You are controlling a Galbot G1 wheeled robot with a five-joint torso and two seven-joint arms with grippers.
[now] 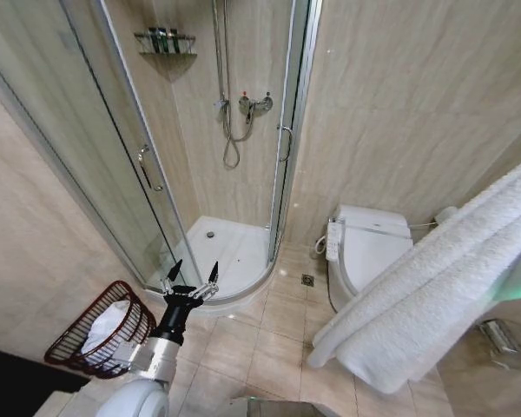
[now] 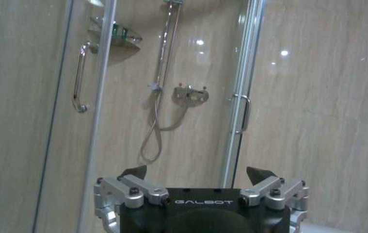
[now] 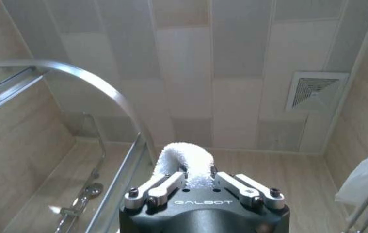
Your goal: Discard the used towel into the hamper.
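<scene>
**Towel up high, hamper down on my left**

I'm seeing the towel hanging nearest, a thick folded roll slanting from low centre to upper right. My right gripper is clenching a fold of it, pointing at the ceiling. Left gripper is hovering released over open tile. The hamper is sitting tipped by the left wall, something white inside. Shower door is further back.

- Towel: thick white terry cloth, nubbly loops.
- Hamper: dark red-brown open weave.
- Shower door: clear glossy glass, chrome frame.
- Floor tiles: smooth beige, shiny.
</scene>
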